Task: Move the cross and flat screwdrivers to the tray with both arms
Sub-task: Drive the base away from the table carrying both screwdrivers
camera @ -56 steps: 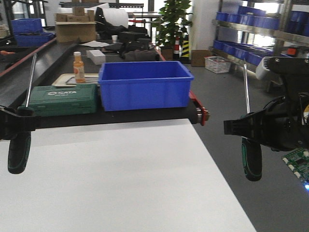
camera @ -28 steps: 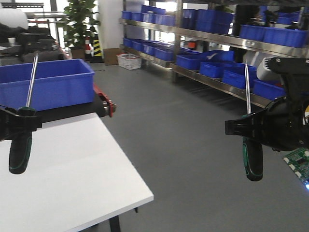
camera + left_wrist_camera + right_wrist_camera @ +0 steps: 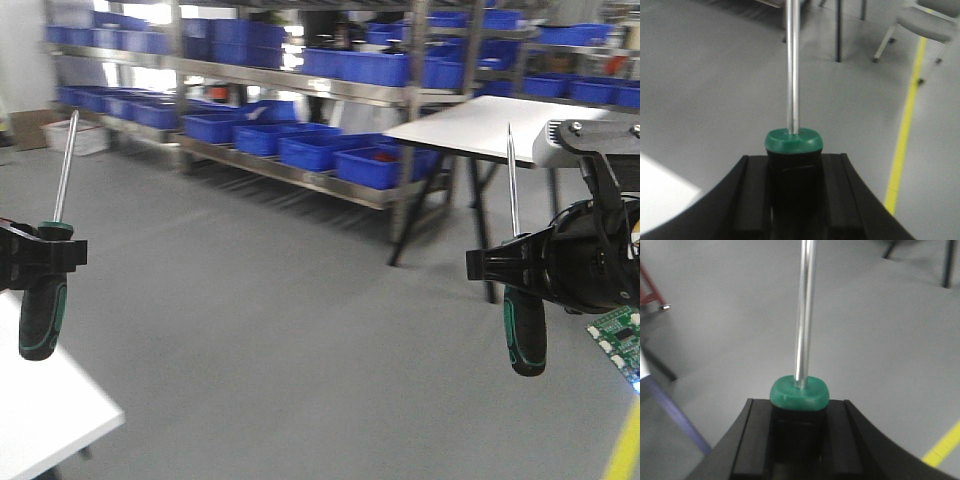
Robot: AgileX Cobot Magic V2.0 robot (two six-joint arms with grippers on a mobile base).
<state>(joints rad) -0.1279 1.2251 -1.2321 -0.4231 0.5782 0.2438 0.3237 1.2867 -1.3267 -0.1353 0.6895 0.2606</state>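
Observation:
My left gripper point(image 3: 45, 258) is shut on a screwdriver point(image 3: 40, 320) with a black and green handle. It holds the screwdriver upright, shaft pointing up, at the left edge of the front view. My right gripper point(image 3: 515, 268) is shut on a matching screwdriver point(image 3: 525, 335), also upright, at the right. In the left wrist view the jaws of the left gripper point(image 3: 794, 162) clamp the handle below the green collar point(image 3: 794, 141). The right gripper point(image 3: 799, 412) clamps its screwdriver point(image 3: 800, 392) the same way. Both tips are too small to tell cross from flat. The tray is out of view.
A white table corner point(image 3: 40, 410) shows at the bottom left. Metal shelving with blue bins point(image 3: 300, 140) runs along the back. Another white table point(image 3: 490, 125) stands at the back right. Grey floor lies between, with a yellow floor line point(image 3: 905, 130) and a chair point(image 3: 930, 22).
The whole view has swung to the right: the blue bin and most of the white table have slid out on the left, and shelving has come in. Both grippers still hold their screwdrivers the same way.

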